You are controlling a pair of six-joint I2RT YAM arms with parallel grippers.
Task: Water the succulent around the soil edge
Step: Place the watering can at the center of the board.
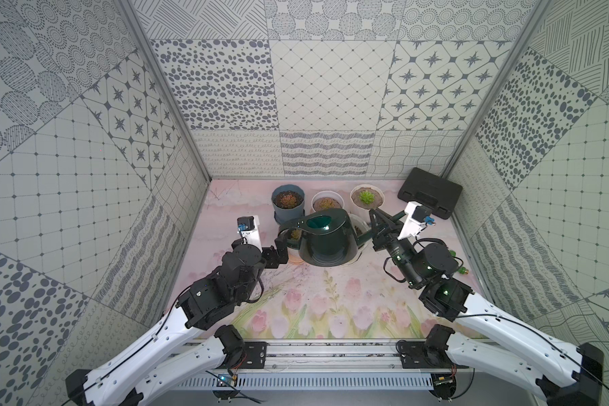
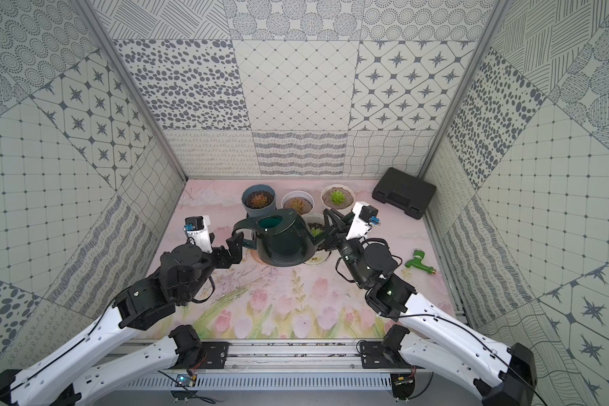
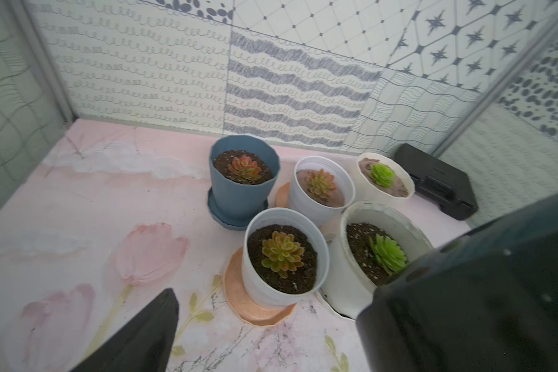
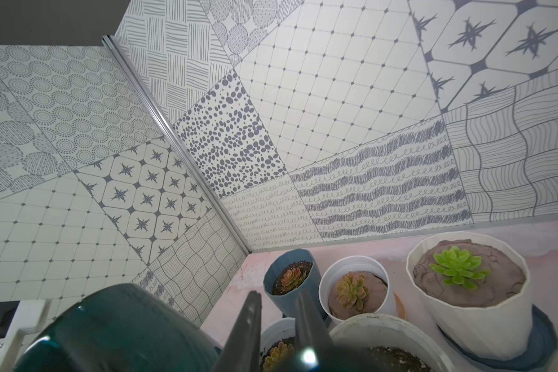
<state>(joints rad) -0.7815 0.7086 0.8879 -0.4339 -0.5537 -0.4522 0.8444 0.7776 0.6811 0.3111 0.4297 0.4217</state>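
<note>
Left gripper [image 1: 278, 250] jaws stand apart beside the watering can [image 1: 326, 242] handle, holding nothing. Right gripper [image 1: 378, 221] is clamped on the can's spout. The green succulent [image 3: 388, 254], in the large white pot [image 3: 345, 277] on the bench [image 1: 313, 298], lies just beside the can body

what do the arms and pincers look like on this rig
The left arm and right arm have white links, black joints and thin black cables along them. The left pincer and right pincer are black and tapered. The white left mount and right mount behind them carry cameras with blue bits.
</note>
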